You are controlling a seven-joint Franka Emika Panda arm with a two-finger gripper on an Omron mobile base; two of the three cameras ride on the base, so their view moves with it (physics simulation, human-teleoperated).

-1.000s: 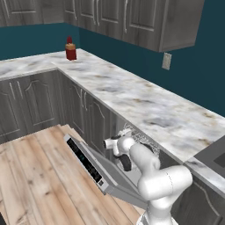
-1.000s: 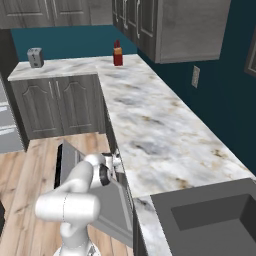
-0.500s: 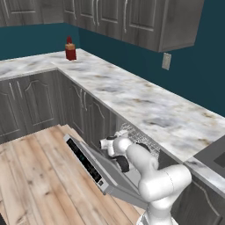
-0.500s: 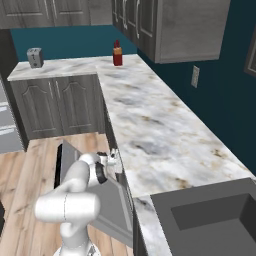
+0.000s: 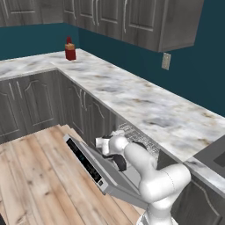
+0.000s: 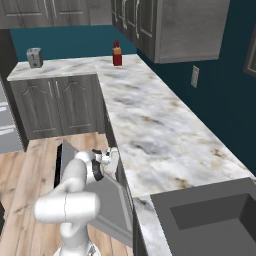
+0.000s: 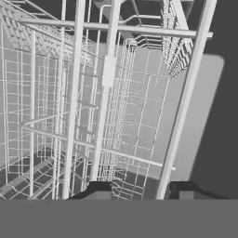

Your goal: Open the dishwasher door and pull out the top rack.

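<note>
The dishwasher door [image 5: 86, 161] hangs open, tilted down toward the floor, its black control strip with white marks along the outer edge. In the right base view the door [image 6: 111, 202] shows below the counter edge. The top rack [image 5: 134, 131], a grey wire-mesh basket, pokes a little out from under the counter. My gripper [image 5: 112, 136] is at the rack's front, above the door. In the hand view the rack's wires [image 7: 107, 93] are very close, and my gripper [image 7: 139, 189] is open with one long rack bar running between the fingertips [image 7: 98, 188].
A marble counter [image 5: 132, 94] runs over the dishwasher, with a red bottle [image 5: 69, 49] at its far corner and a sink [image 6: 210, 220] at the near end. Dark cabinets [image 5: 30, 105] flank the opening. A toaster [image 6: 34, 57] sits far left. Wood floor [image 5: 39, 176] lies in front.
My hand has shifted slightly outward, away from the dishwasher opening. The door has stayed in place, and any movement of the rack is too small to tell.
</note>
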